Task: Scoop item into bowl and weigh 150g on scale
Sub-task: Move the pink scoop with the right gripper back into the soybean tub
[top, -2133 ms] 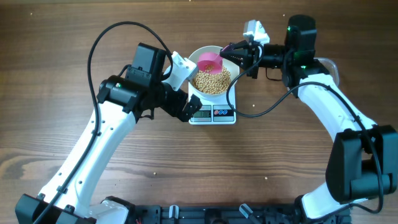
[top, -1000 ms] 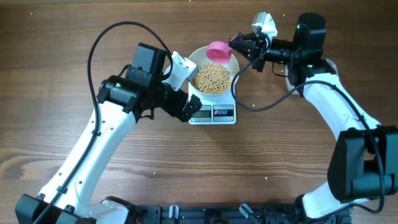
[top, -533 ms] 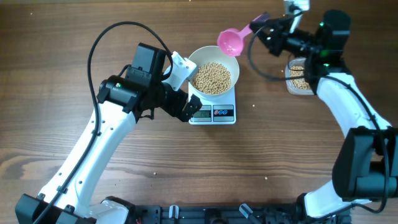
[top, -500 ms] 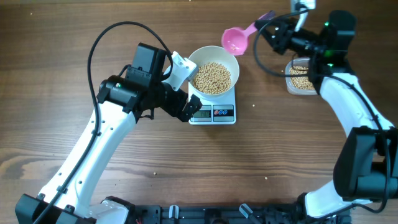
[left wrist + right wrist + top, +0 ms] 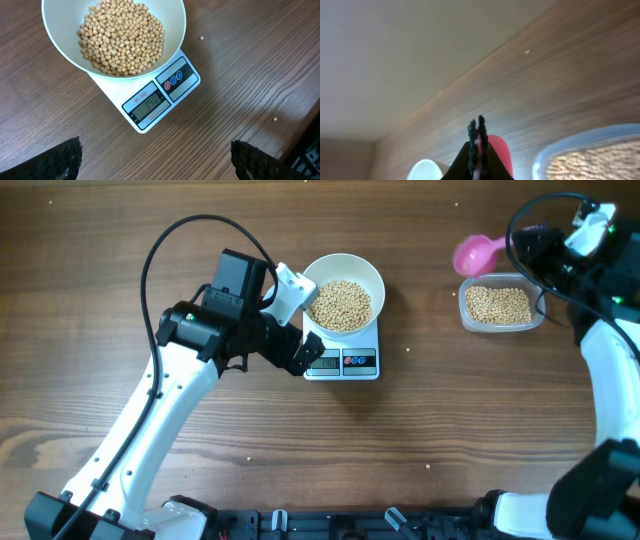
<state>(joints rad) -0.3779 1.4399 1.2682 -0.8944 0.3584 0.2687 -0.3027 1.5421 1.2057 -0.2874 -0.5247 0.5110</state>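
The white bowl point(image 5: 343, 268) point(image 5: 60, 40) sits on the white scale point(image 5: 343, 363) point(image 5: 185, 77), heaped with tan beans point(image 5: 343, 304) point(image 5: 122, 35). In the left wrist view the scale's display reads 140. My left gripper point(image 5: 297, 352) point(image 5: 160, 162) hovers just left of the scale's front, open wide with nothing between its fingers. My right gripper point(image 5: 535, 246) point(image 5: 476, 131) is shut on the handle of a pink scoop point(image 5: 476, 252) point(image 5: 498, 152), held by the far left corner of the clear tub. No beans show in the scoop.
The clear plastic tub point(image 5: 535, 320) point(image 5: 555, 150) of beans point(image 5: 500, 304) stands at the right. Two loose beans point(image 5: 202, 37) point(image 5: 274, 119) lie on the wooden table right of the scale. Black cables loop over both arms.
My right arm has swung right with the pink scoop, from over the bowl to beside the tub. The left arm, bowl and scale have not moved.
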